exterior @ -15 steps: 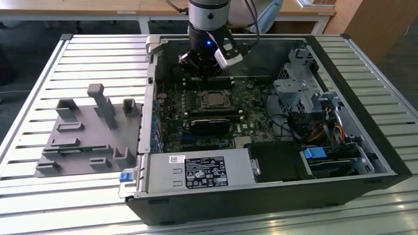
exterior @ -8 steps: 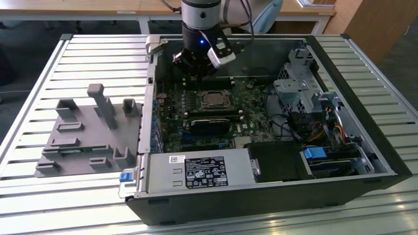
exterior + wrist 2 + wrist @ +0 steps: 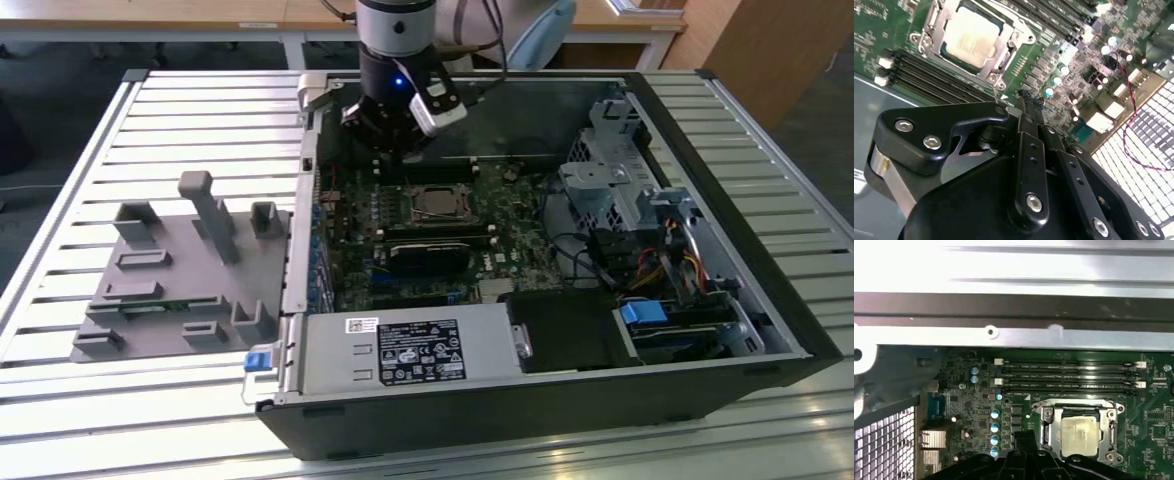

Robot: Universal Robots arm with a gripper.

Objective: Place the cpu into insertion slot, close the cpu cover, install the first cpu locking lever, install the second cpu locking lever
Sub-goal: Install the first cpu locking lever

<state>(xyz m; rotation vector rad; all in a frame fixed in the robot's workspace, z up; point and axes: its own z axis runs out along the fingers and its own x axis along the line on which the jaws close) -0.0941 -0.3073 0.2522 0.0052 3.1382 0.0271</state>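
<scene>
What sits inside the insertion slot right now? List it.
The cpu lies in the insertion slot, framed by the cpu cover. The socket contacts beneath the chip are hidden.

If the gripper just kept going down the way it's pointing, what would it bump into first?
Probably the green motherboard, just beside the cpu sitting under its cover. The gripper points there, though depth is hard to judge.
</scene>
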